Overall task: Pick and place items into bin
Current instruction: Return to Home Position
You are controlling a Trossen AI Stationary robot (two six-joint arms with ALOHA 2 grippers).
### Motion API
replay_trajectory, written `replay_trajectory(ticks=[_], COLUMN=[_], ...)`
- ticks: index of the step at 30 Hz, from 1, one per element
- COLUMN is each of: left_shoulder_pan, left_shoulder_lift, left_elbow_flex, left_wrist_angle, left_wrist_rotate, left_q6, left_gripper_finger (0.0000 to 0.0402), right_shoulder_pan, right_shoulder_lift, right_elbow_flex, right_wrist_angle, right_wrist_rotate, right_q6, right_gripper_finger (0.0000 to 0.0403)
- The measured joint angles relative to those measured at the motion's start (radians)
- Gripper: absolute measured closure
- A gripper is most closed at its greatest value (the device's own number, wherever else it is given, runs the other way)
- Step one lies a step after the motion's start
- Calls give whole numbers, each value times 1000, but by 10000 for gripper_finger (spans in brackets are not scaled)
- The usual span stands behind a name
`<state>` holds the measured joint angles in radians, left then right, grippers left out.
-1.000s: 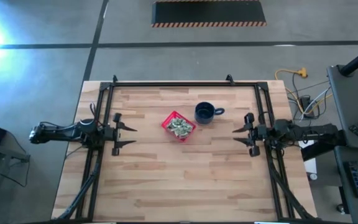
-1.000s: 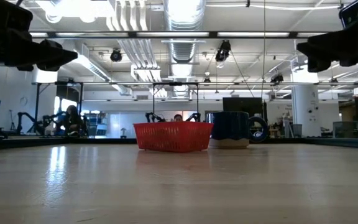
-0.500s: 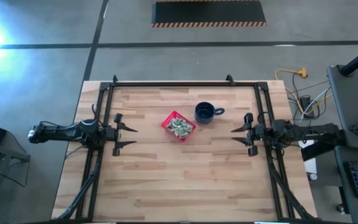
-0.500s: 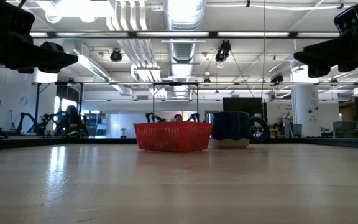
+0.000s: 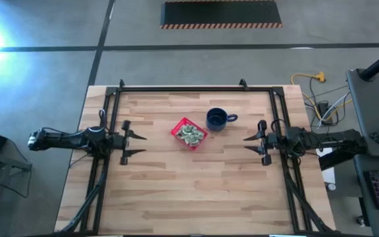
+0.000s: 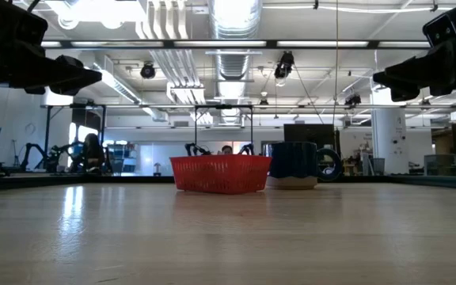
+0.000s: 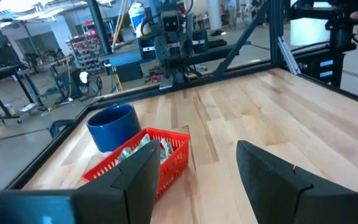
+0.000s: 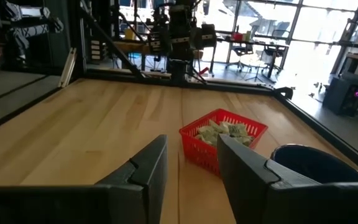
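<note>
Centre of table (image 5: 176, 191): red bin (image 6: 220, 176) heaped with packets (image 5: 190, 135) — mug (image 5: 216, 119) at its 2 o'clock. At 9 o'clock the left gripper (image 5: 143, 144), at 3 the right gripper (image 5: 245, 143), both spread, empty. Judged: packets light, crinkly, slippery (pinch gently across the flat middle).

Both arms are dark, close to black, built of slim rounded segments joined in a line. The left arm (image 5: 64, 139) has a rounded knob at its outer end; the right arm (image 5: 321, 139) looks bulkier along its length. The left gripper (image 5: 141, 144) and the right gripper (image 5: 247, 143) each have a short crossbar and two thin pointed prongs. Seen close, the left arm's fingers (image 7: 135, 177) and the right arm's fingers (image 8: 247, 177) are matt black, broad, flat-faced wedges with angular stepped edges
</note>
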<state>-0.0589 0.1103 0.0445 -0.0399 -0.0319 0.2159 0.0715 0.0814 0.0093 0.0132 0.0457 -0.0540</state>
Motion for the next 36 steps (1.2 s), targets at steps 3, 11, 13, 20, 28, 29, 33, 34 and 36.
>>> replay_trajectory(ticks=[3,11,13,20,28,29,33,34,36], left_shoulder_pan=[0,-1,-1,0,0,0,0,0,0], left_shoulder_lift=[-21,-81,-73,-75,-61,-62,-83,-83,-83], left_elbow_flex=[5,-2,-9,-10,-20,-29,-36,-36,-36], left_wrist_angle=[3,-8,0,1,65,105,145,136,138], left_wrist_rotate=[-3,-3,-3,-2,2,9,65,94,159], left_q6=[0,9,9,9,-24,-18,21,32,60], left_gripper_finger=[205,205,205,205,205,205,205,205,205], right_shoulder_pan=[0,0,0,0,0,0,0,0,-1], right_shoulder_lift=[0,-1,-1,1,0,-1,0,-1,0], right_elbow_flex=[0,0,0,1,1,1,1,1,1], right_wrist_angle=[0,1,0,1,0,1,1,0,1], right_wrist_rotate=[0,3,2,2,1,1,0,0,0], right_q6=[1,2,1,1,1,1,1,1,1], right_gripper_finger=[274,280,279,275,282,282,280,279,277])
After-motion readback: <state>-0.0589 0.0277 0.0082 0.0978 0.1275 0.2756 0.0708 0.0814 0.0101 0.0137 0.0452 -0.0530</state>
